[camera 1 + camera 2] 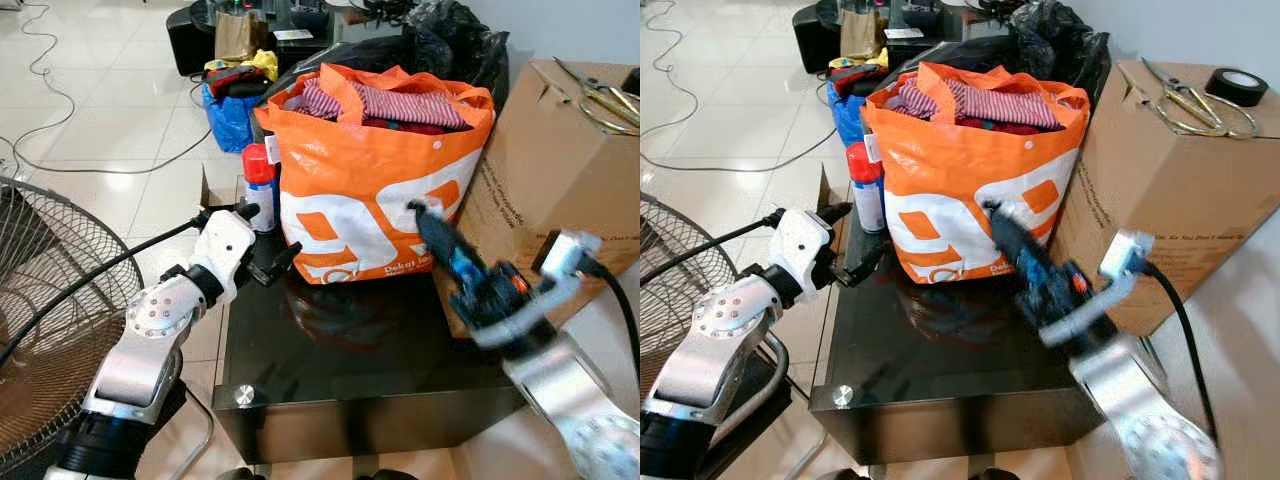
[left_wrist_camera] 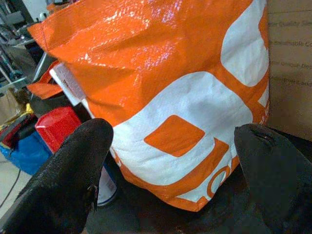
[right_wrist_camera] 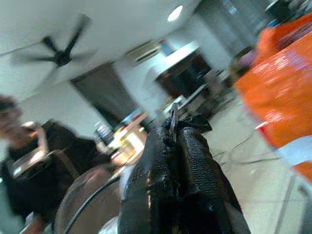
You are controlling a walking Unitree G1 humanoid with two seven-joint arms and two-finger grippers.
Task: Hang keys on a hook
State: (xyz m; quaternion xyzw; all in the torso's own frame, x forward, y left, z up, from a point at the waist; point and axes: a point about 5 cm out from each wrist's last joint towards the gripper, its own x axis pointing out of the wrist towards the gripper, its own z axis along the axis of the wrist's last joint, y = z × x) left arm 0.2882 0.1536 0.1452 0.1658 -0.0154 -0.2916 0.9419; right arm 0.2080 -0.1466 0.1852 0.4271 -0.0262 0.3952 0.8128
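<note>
My right gripper point(image 1: 420, 212) is raised over the black glass table point(image 1: 340, 380), its tips close to the front of the orange bag point(image 1: 370, 190). In the right wrist view its fingers point(image 3: 195, 161) are pressed together, and a thin flat metal sliver point(image 3: 173, 117) pokes out between the tips; I cannot tell what it is. My left gripper point(image 1: 268, 232) is open with nothing in it, raised above the table's left edge, pointing at the bag's lower corner point(image 2: 175, 136).
A red-capped spray can point(image 1: 260, 185) stands beside the bag. A cardboard box point(image 1: 560, 170) with scissors point(image 1: 600, 100) and a tape roll point(image 1: 1237, 85) is on the right. A floor fan point(image 1: 40, 300) stands left. A person point(image 3: 19, 141) sits behind me.
</note>
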